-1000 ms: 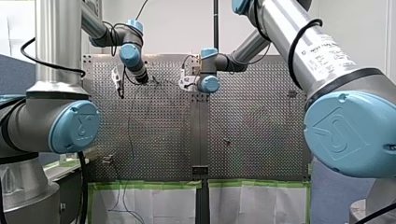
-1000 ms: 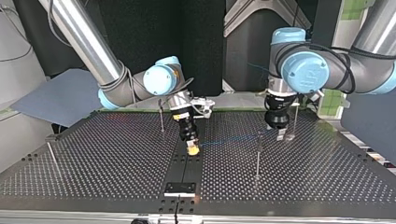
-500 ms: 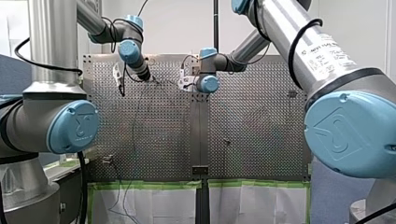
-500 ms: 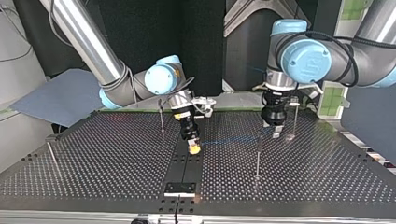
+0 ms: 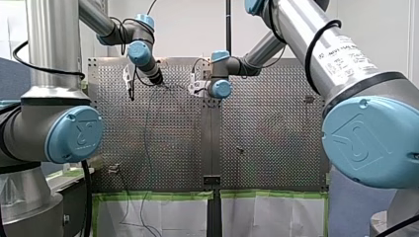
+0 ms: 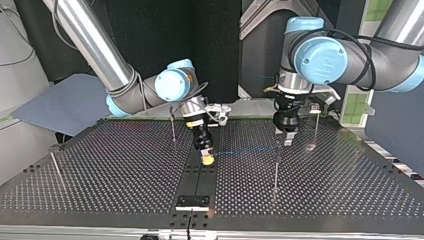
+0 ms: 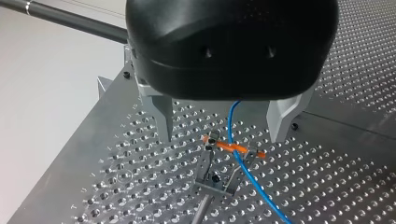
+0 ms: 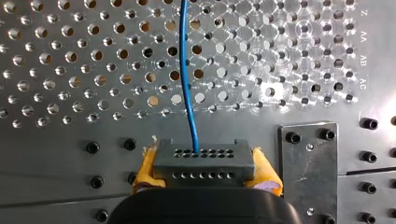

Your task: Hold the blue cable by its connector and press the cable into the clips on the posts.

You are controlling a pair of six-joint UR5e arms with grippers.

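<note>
Right wrist view: my right gripper (image 8: pixel 205 171) is clamped on the grey connector (image 8: pixel 203 156), its yellow pads (image 8: pixel 145 168) pressing both ends; the blue cable (image 8: pixel 187 84) leaves the connector's top face and runs straight ahead over the perforated table (image 8: pixel 70 70); in the left wrist view my left gripper (image 7: pixel 219 123) hangs with its metal fingers (image 7: pixel 161 116) apart, touching nothing; the cable passes between them and crosses the orange clip (image 7: pixel 225 146) atop a post (image 7: pixel 201 210) just below; whether it is seated there I cannot tell.
</note>
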